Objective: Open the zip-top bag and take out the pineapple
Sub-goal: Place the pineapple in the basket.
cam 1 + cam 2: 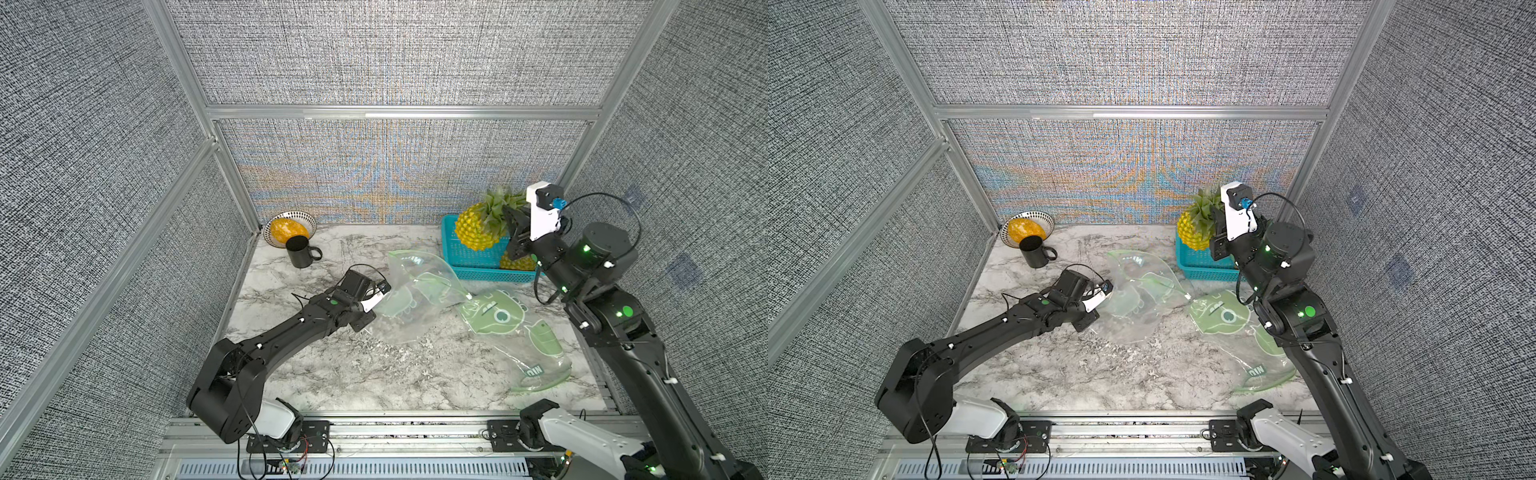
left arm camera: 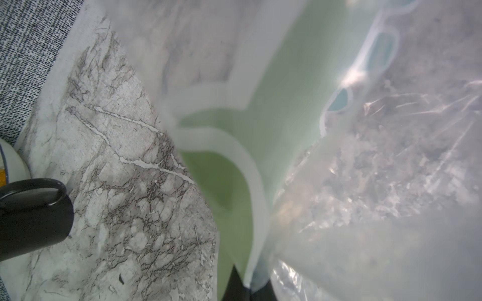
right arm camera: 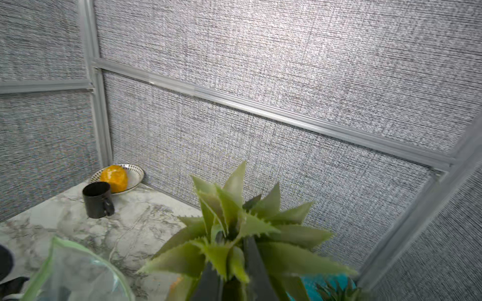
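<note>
Leaves of the pineapple [image 1: 473, 232] sit clamped in the narrowed jaws of the right tool [image 1: 510, 220]; the yellow body hangs just beyond its fingertips, tilted, over the teal basket [image 1: 453, 254]. The left tool [image 2: 249, 289] is pinched tight on an edge of the zip-top bag [image 1: 494, 320], which spreads away from it across the desk [image 1: 332, 365], its green-edged mouth open near the right tool, apart from the fruit.

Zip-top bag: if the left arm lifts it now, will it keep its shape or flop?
Probably floppy: the bag lies crumpled and creased on the table. Likely very light: it looks empty, with the pineapple out in the right fingers. Its glossy film may slip from the left fingers.
</note>
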You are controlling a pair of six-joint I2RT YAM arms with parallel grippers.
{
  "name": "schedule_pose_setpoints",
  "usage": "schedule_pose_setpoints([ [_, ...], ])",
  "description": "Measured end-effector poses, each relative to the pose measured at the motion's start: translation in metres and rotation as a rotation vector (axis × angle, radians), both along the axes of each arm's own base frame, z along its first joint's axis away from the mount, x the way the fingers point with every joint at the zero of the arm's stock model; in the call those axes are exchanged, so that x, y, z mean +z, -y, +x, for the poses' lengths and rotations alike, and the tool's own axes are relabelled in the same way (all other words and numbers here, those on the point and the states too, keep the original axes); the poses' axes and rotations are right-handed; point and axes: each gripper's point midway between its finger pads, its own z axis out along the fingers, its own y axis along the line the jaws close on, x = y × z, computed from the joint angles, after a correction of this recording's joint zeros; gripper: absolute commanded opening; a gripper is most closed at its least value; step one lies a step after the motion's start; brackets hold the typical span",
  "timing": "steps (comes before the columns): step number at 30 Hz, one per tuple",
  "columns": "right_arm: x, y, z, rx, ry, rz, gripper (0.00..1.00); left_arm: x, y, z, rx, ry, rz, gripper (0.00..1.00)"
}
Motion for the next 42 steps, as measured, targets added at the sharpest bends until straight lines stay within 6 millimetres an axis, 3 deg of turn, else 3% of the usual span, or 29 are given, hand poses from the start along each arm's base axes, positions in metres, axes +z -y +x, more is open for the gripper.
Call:
schedule_pose_setpoints([
  [8, -0.030, 0.020, 0.045, -0.138, -0.080, -0.015, 0.00, 0.004, -0.009, -0.007, 0.037, -0.008, -0.005, 0.00],
  [15, -0.073, 0.053, 0.092, -0.173, -0.203, 0.049, 0.00, 0.005, -0.012, -0.010, 0.041, -0.005, -0.001, 0.00],
  [20, -0.106, 0.065, 0.117, -0.164, -0.290, 0.116, 0.00, 0.003, -0.013, -0.012, 0.041, -0.010, 0.003, 0.00],
  [27, -0.143, 0.074, 0.141, -0.162, -0.369, 0.172, 0.00, 0.003, -0.013, -0.012, 0.040, -0.010, 0.003, 0.00],
  [42, -0.200, 0.089, 0.182, -0.213, -0.475, 0.208, 0.00, 0.003, -0.013, -0.013, 0.036, -0.012, 0.004, 0.00],
])
